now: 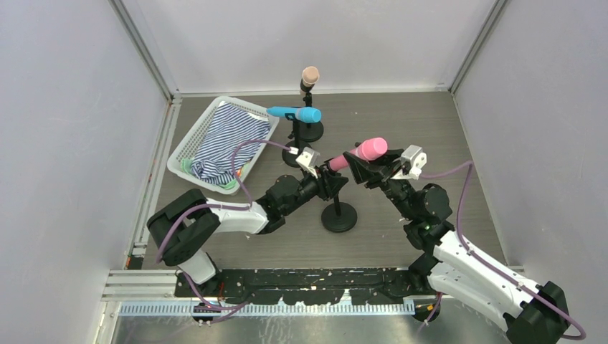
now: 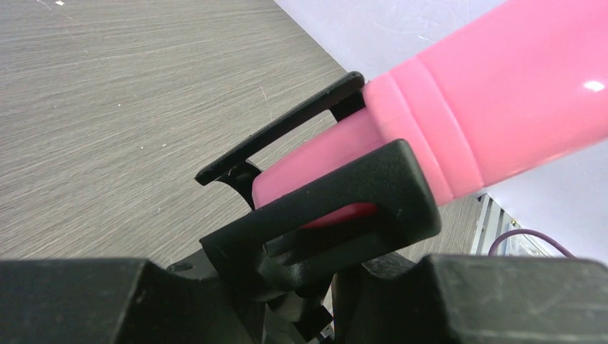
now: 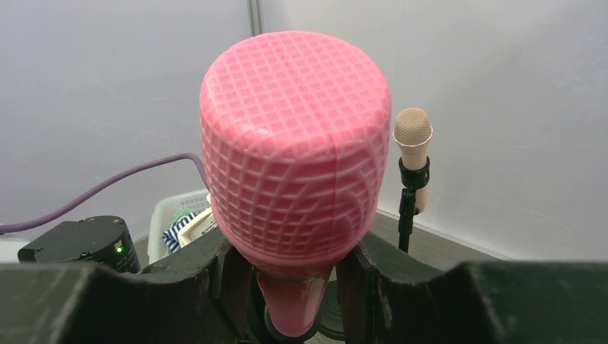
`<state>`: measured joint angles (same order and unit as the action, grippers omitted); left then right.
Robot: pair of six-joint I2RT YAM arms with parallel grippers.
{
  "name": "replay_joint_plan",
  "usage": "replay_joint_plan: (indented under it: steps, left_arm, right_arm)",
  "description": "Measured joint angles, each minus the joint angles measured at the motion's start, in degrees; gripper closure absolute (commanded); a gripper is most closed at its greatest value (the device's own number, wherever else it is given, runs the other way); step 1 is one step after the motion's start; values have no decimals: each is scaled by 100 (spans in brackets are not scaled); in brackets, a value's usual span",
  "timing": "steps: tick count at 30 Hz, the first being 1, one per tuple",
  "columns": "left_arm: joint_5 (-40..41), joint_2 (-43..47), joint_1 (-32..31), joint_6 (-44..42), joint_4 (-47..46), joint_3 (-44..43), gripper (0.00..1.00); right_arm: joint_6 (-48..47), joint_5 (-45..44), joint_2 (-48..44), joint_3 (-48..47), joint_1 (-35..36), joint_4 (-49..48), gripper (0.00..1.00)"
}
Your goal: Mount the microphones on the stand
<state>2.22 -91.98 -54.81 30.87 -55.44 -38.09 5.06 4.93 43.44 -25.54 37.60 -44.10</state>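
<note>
right gripper (image 1: 361, 167) grasps a slim pink plastic microphone (image 1: 363, 151), head toward two o'clock, tail inside black stand clip (image 2: 326, 204) clenched by left gripper (image 1: 333, 183).

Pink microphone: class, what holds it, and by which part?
The right gripper holds the pink microphone by its handle just under the head. Its tail sits in the stand's clip, which the left gripper seems to grip.

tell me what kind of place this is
Probably a robot lab test cell: plain white walls on aluminium rails box in a small table, a left arm and right arm are bolted at its near edge, and the props are coloured mics on stands and a basket of cloth.
</note>
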Motion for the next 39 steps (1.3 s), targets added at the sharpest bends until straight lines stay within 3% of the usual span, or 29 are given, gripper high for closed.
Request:
replay_joint_plan:
  steps: [26, 39]
  left_arm:
    - [426, -337, -155, 44, -431, -114, 99]
    - [507, -531, -267, -125, -129, -505, 99]
  right_arm:
    - [-332, -551, -444, 503, 219, 131, 99]
    - [-538, -833, 87, 90, 216, 299, 99]
